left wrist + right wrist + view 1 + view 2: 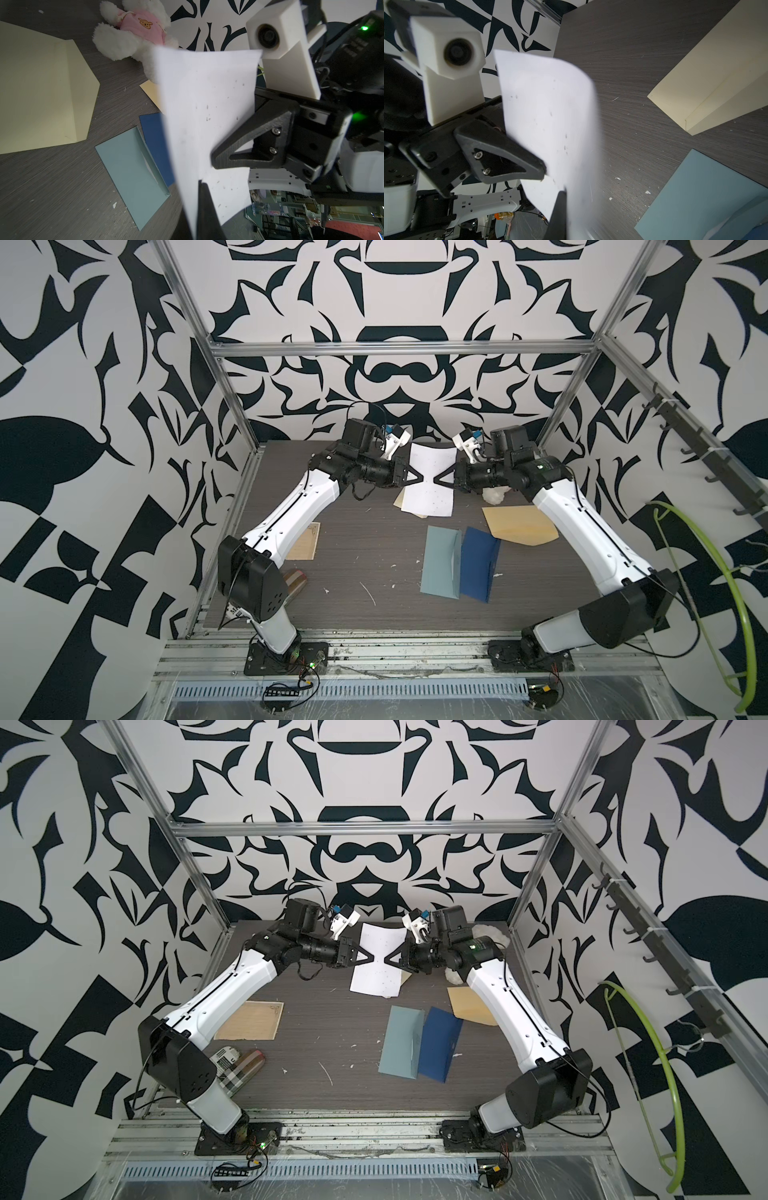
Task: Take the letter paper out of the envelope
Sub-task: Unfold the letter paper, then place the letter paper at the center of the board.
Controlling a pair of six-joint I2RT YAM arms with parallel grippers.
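A white sheet of letter paper (430, 466) (380, 952) hangs upright above the back middle of the table, touching no envelope. My left gripper (422, 480) (198, 184) is shut on its one side edge. My right gripper (435, 480) (563, 190) is shut on the opposite edge, and the two sets of tips nearly meet. A cream envelope (41, 93) (716, 83) with its flap open lies flat on the table under the sheet. In both top views only its corner (400, 499) shows.
A light blue envelope (441, 562) and a dark blue one (480, 564) lie side by side mid-table. A tan envelope (519, 524) and a white plush toy (133, 33) are at the back right. A brown card (249, 1021) and a checked object (241, 1067) lie at the left.
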